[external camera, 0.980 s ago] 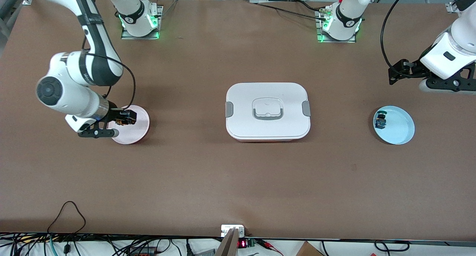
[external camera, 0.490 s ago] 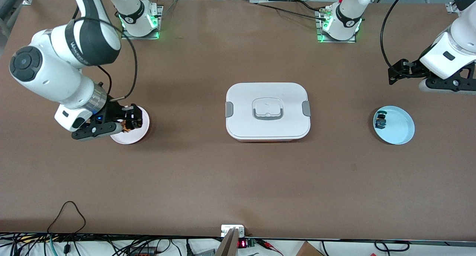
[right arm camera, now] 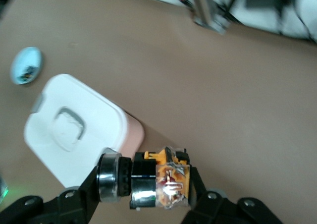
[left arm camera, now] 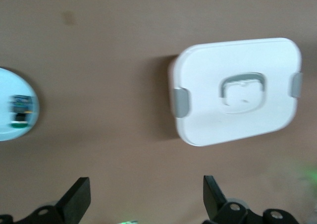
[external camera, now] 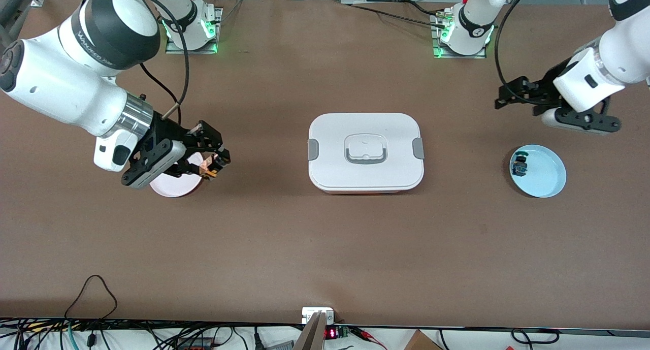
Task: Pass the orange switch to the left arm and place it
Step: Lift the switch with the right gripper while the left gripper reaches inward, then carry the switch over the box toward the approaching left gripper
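Now the right gripper (external camera: pixel 217 163) holds the orange switch (external camera: pixel 209 168) tight in its fingers above the worktop's right-arm end, while the left gripper (external camera: pixel 508 97), fingers open, moves in for a handover that must avoid the box (external camera: pixel 365 152).

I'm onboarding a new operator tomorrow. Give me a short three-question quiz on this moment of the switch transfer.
1. True or false: the right tool is shut on the orange switch.
2. What lies on the blue plate? A) nothing B) a blue switch C) the orange switch
3. Fill in: the left tool hangs open over bare table, and the white ____ sits at mid-table between the pink plate and the blue plate.

Key: 1 true; 2 B; 3 box.
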### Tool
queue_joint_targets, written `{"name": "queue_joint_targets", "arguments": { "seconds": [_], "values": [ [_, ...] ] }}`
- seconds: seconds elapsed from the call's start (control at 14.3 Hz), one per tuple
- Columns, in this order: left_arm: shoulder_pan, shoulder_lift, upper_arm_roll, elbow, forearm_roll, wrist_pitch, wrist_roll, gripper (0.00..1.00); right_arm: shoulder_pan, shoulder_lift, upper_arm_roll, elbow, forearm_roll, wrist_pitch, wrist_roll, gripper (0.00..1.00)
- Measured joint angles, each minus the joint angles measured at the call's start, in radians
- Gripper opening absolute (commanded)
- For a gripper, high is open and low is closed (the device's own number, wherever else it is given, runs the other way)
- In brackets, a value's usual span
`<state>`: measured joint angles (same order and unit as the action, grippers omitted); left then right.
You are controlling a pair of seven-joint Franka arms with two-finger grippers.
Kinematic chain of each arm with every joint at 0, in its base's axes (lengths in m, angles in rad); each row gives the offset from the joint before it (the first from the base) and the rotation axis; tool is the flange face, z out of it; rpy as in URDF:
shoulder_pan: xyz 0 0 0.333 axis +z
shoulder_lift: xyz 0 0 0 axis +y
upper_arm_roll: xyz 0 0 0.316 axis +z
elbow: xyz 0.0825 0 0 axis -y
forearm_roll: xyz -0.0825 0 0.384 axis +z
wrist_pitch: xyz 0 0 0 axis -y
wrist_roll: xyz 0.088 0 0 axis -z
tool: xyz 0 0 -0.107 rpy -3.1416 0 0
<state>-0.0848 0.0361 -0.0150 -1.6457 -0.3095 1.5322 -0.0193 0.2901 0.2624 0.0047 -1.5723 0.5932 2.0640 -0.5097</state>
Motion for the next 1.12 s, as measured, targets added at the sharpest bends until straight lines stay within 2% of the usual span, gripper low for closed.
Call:
{"name": "queue_joint_targets", "arguments": {
  "seconds": [0.28,0.63,0.84,1.12],
  "values": [
    [0.001,0.064,0.0,0.0,-0.368,-0.037,0.0,1.0,0.042,0.008,0.003,-0.002,0.26,0.015,-0.404,0.0],
    [-0.003,0.178,-0.013,-0.003,-0.803,-0.034,0.003,1.0,0.057,0.009,0.004,-0.006,0.464,-0.076,-0.609,0.0],
    [-0.012,0.216,-0.091,-0.033,-1.043,0.096,0.026,1.0,0.073,0.014,0.004,-0.019,0.619,-0.089,-0.759,0.0],
    [-0.028,0.234,-0.234,-0.151,-1.358,0.307,0.183,1.0,0.104,0.056,0.005,-0.054,0.861,-0.089,-1.014,0.0]
  ]
}}
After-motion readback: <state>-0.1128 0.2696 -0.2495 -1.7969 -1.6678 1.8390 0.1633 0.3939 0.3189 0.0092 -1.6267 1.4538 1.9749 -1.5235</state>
